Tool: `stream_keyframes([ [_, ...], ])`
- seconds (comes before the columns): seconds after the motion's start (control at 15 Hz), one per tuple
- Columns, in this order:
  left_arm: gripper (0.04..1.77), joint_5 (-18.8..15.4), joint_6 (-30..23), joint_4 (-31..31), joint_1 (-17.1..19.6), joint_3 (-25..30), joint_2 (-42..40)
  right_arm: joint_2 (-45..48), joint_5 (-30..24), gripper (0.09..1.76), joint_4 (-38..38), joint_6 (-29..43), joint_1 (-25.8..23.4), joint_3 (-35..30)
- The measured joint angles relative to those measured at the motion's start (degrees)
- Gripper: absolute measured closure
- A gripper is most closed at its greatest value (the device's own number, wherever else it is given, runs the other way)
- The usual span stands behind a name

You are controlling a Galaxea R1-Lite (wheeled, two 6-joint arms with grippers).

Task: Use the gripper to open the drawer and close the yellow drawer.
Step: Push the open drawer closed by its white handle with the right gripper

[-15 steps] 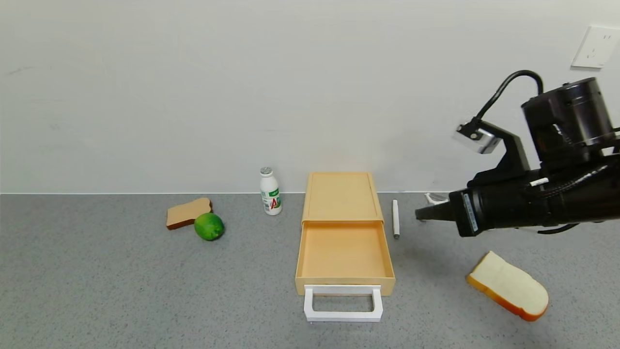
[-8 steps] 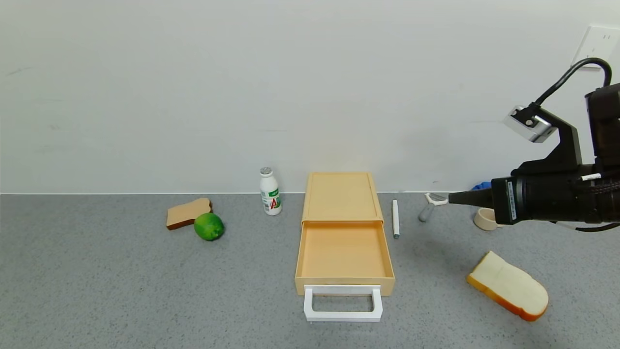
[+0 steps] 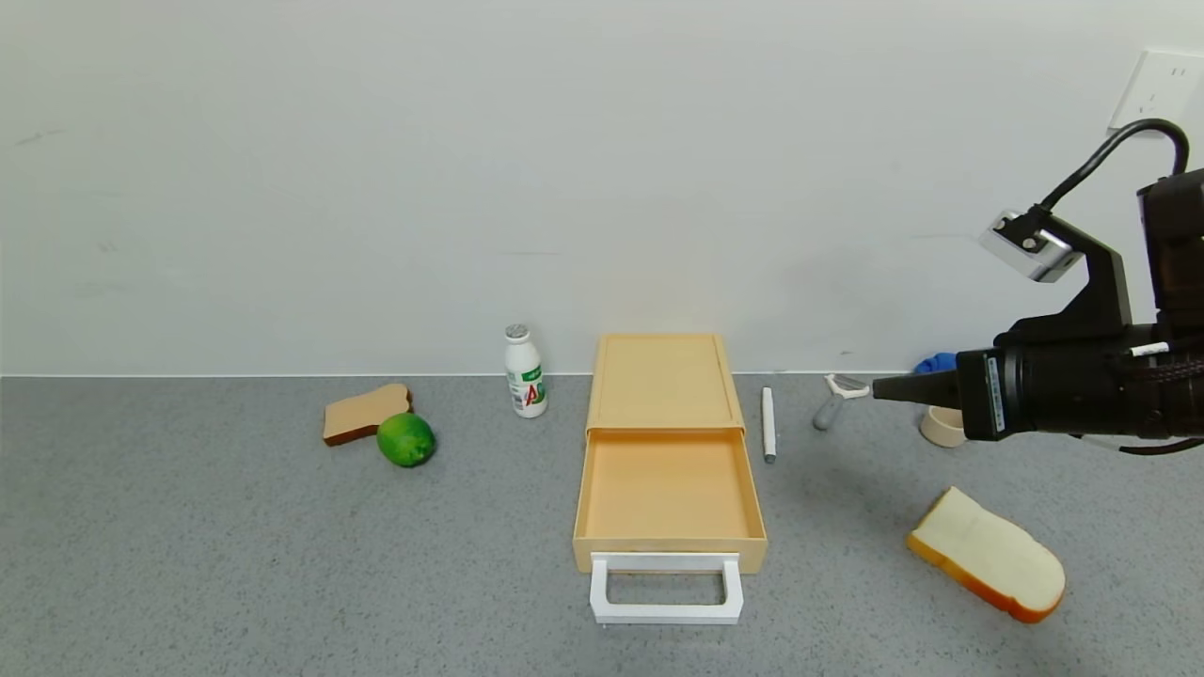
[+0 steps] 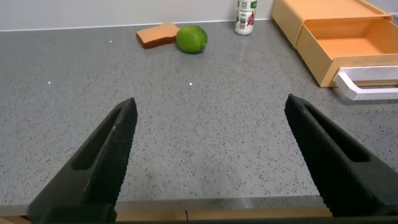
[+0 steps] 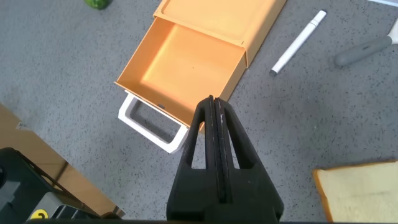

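Drawer (image 3: 666,494), pale yellow, lower centre of the head view: its shallow tray stands pulled fully out of the flat box toward the bottom of the frame, showing nothing inside it. White loop handle (image 3: 666,590) lies nearest the lower edge, free of any gripper. By this evidence the opening half of the task appears done; the closing half is judged not yet begun, since the tray is out and nothing touches it.

Slice of white bread (image 3: 988,554), lower right, lies flat on the grey counter (image 3: 188,564), well apart from the drawer.

Right gripper (image 3: 879,387), right of centre, hangs above the counter with its tapered fingers pressed together to a single point and holding nothing; the right wrist view confirms the fingers meet edge to edge, with the open tray and handle below them. It is well apart from the handle, so a return to the tray front would be needed to push it shut.

Left gripper (image 4: 211,155), seen only in its own wrist view, has its fingers spread wide over bare counter, idle, with the drawer at the upper right of that frame.

Middle row, left to right in the head view: brown bread slice (image 3: 365,412) touching a lime (image 3: 406,439); a white pen (image 3: 768,423) just beside the box; a peeler (image 3: 833,399); a small cup (image 3: 941,425).

Farthest, near the wall: a small white bottle (image 3: 525,371), upright, beside the box's rear left corner.
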State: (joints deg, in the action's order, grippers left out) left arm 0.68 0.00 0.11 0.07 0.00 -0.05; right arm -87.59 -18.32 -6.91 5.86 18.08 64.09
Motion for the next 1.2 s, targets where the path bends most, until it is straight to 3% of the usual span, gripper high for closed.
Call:
stream_keyframes([
  [0.47,0.09,0.0,0.0,0.0,0.0,0.0,0.0,-1.0,0.9,1.73,0.0,-0.1,2.2,-0.7],
  [0.93,0.09,0.0,0.0,0.0,0.0,0.0,0.0,-11.4,9.8,1.73,3.9,0.5,12.1,-0.4],
  [1.2,0.09,0.0,0.0,0.0,0.0,0.0,0.0,-19.9,15.2,1.73,8.0,6.0,19.5,1.5],
])
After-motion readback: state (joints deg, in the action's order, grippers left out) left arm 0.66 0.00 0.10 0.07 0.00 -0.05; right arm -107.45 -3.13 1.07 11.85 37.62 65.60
